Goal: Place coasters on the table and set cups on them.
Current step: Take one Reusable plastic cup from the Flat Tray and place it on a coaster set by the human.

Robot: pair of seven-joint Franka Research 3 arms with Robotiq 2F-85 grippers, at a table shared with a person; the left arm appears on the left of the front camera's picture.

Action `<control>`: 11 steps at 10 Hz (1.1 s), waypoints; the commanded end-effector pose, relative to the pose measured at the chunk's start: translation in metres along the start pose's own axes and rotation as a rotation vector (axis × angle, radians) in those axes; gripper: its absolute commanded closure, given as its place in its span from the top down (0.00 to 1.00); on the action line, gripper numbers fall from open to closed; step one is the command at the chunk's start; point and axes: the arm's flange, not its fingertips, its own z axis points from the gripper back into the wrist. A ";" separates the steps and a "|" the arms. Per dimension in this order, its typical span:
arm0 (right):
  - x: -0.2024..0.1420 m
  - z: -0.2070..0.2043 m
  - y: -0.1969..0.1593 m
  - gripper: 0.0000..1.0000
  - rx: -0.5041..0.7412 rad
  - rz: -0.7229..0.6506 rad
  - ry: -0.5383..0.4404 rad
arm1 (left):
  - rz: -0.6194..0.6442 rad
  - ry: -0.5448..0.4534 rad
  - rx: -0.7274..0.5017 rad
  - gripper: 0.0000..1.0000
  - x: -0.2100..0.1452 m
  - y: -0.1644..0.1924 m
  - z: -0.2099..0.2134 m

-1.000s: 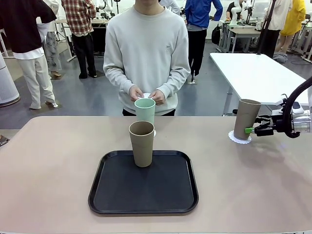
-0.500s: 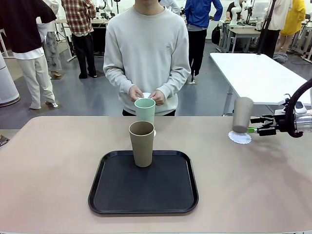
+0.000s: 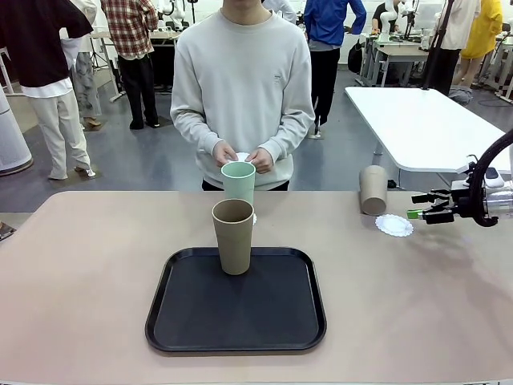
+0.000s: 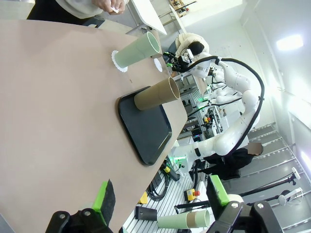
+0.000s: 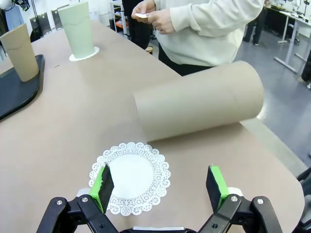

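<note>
Three cups: a lying tan cup [image 3: 373, 189] rests on its side on the table [image 3: 96, 257], just beyond a bare coaster [image 3: 393, 225]. The mint cup [image 3: 238, 181] stands on a second coaster [image 5: 95, 50], and an upright tan cup [image 3: 233, 236] stands on the black tray [image 3: 236, 321]. The right gripper [image 3: 412, 206], wide and empty, sits just beside the bare coaster, clear of the lying cup; the left gripper [image 4: 160, 189] is also wide

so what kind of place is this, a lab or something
Most likely a robotics lab or open workshop hall: a robot's right gripper hangs over the tan table, a white table stands behind it, and several people stand about on the bare grey floor.
</note>
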 end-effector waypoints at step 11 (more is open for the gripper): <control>0.104 0.049 0.088 1.00 -0.191 0.140 0.382 | -0.002 0.003 -0.002 1.00 0.000 -0.002 0.002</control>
